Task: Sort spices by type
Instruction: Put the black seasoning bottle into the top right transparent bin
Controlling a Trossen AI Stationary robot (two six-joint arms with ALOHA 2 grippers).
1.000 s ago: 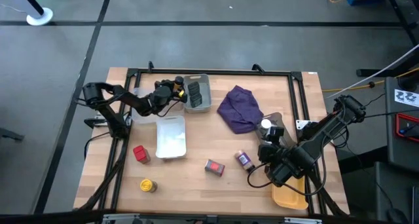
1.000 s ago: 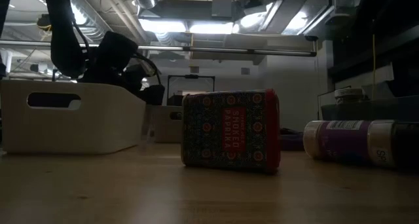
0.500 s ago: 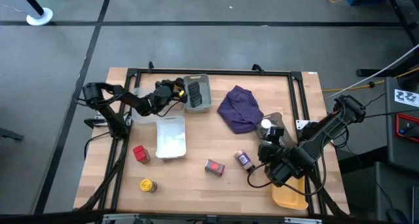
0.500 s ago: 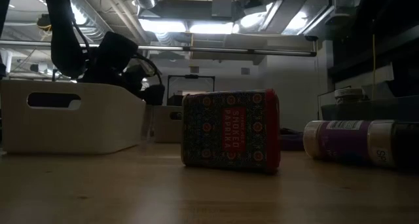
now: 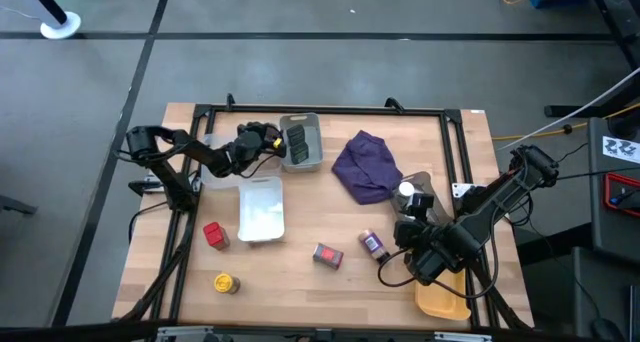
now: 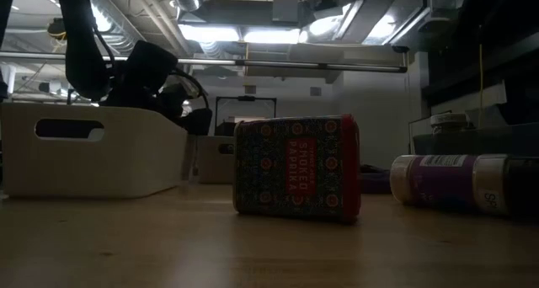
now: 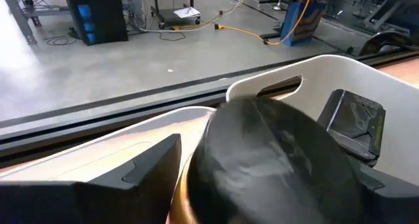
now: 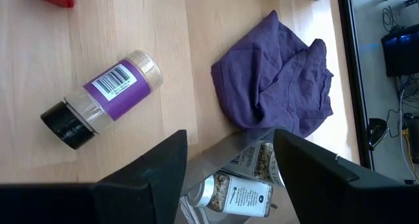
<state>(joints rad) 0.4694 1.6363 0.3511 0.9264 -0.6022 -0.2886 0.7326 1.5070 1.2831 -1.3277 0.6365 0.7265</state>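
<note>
Dark grey tin [image 7: 275, 158] is sitting in the left tool [image 5: 268, 140] at eleven o'clock beside the grey tray [image 5: 312, 165], grip I cannot tell, risking dropping outside the rim, while the right tool [image 8: 229, 142] is waiting wide at four o'clock.

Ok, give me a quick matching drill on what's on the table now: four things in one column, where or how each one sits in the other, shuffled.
Things:
1. purple-labelled jar
2. yellow jar
3. purple cloth
4. dark tins

Places or states:
A. inside the grey tray at the table's far edge
B. lying on its side on the bare wood
C. crumpled right of the grey tray
D. alone near the front left corner

Pairs: 1-B, 2-D, 3-C, 4-A
</note>
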